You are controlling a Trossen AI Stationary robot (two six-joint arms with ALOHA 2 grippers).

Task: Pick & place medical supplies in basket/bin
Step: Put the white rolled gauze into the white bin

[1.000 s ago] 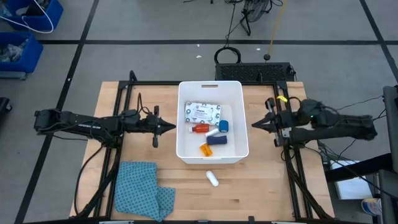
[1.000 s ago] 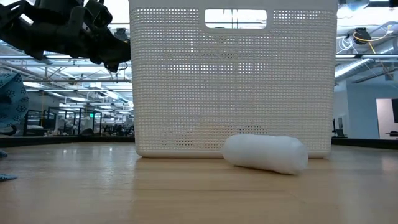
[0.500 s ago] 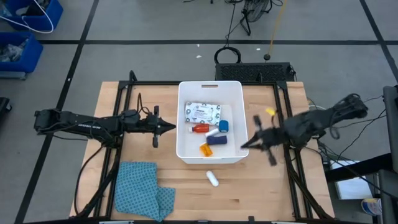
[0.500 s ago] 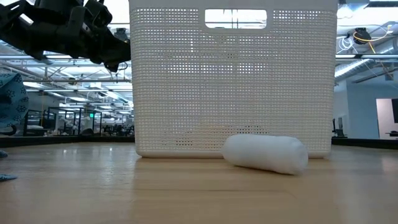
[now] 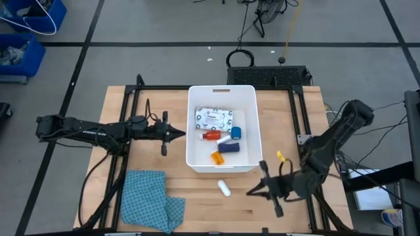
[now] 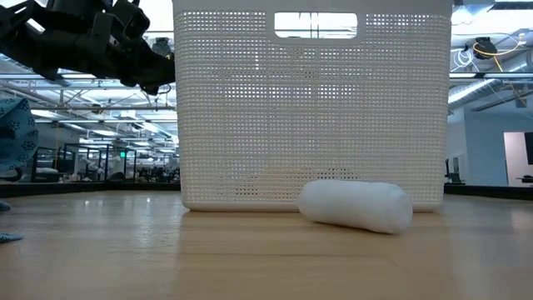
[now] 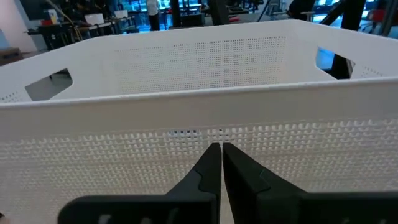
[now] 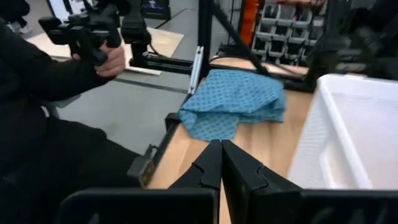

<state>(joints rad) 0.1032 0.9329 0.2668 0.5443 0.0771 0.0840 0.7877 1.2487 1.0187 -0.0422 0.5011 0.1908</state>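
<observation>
The left arm is stretched out well above the counter (image 5: 118, 98) from its left edge, forearm and wrist nearly in one straight line; its left pincer (image 5: 182, 134) stops just beside the long left wall of the white tub (image 5: 193, 141), tips together and holding nothing; in the left wrist view the two dark fingers (image 7: 211, 165) meet in front of the perforated wall. The right arm is folded: the elbow stands high over the counter's right edge, the forearm drops down and inward, and the right pincer (image 5: 251, 193) hangs over the front of the counter, pointing toward the left side; its jaws are pressed together and empty; in the right wrist view it faces the blue patterned cloth (image 8: 233, 102), with a person's hand (image 8: 111, 59) on a controller beyond the counter. Inside the tub lie the white printed packet (image 5: 214, 118), the red bottle (image 5: 210, 136), the blue tape roll (image 5: 236, 132), the dark blue strip (image 5: 228, 147) and the orange pill bottle (image 5: 217, 157); one white cylinder (image 5: 224, 188) lies on the counter just in front of the tub's near wall, between the cloth and the right pincer, apart from both.
</observation>
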